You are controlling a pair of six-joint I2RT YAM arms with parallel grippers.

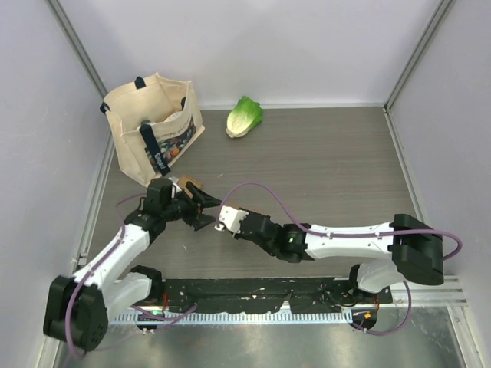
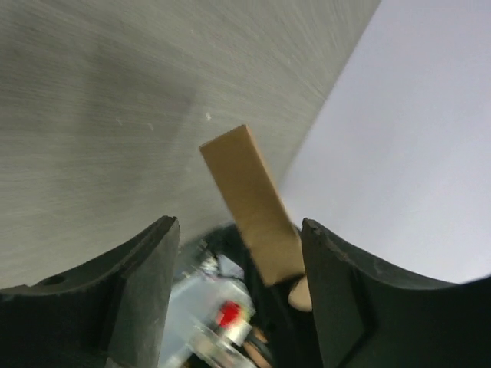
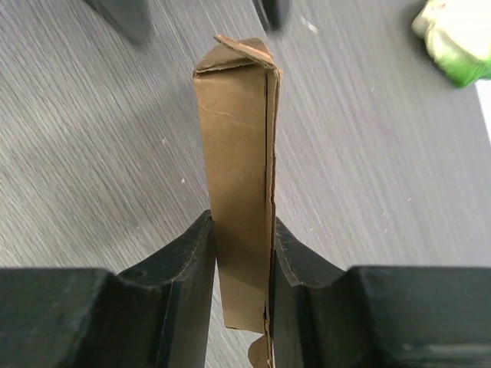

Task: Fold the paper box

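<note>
The paper box (image 3: 238,153) is a flattened brown cardboard sleeve standing edge-on, and my right gripper (image 3: 242,238) is shut on its lower part, both pads pressed against its faces. In the top view the two arms meet at the table's left centre, where a brown corner of the box (image 1: 189,182) shows beside the left wrist. My left gripper (image 2: 239,253) is open. The box (image 2: 249,207) sticks up between its fingers, close to the right finger (image 2: 345,291), and neither finger presses on it. From above, the left gripper (image 1: 201,211) faces the right gripper (image 1: 219,222).
A cream tote bag (image 1: 153,130) with items inside stands at the back left, close behind the left arm. A green lettuce (image 1: 244,116) lies at the back centre and also shows as lettuce (image 3: 453,38) in the right wrist view. White walls enclose the wooden table (image 1: 337,169).
</note>
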